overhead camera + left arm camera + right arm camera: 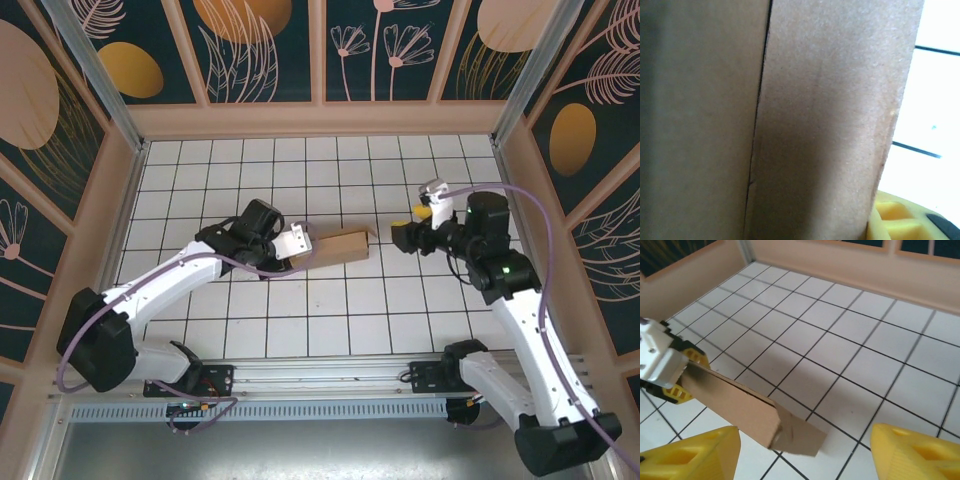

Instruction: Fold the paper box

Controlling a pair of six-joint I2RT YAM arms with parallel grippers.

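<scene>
The paper box [335, 246] is long and brown and hangs slanted above the middle of the tiled floor. My left gripper [296, 243] is shut on its left end. In the right wrist view its yellow pads [684, 376] clamp the cardboard from both sides. In the left wrist view the brown cardboard [815, 120] is pressed close to the lens beside one yellow finger [895, 220]. My right gripper [397, 237] stands open just off the box's right end. There a loose end flap [802, 434] sticks out between the wide-apart yellow fingers [695, 455] without touching them.
The white tiled floor [330, 310] is walled by a wooden rim [320, 120] at the back and on both sides. The arms' base rail [320, 385] runs along the near edge.
</scene>
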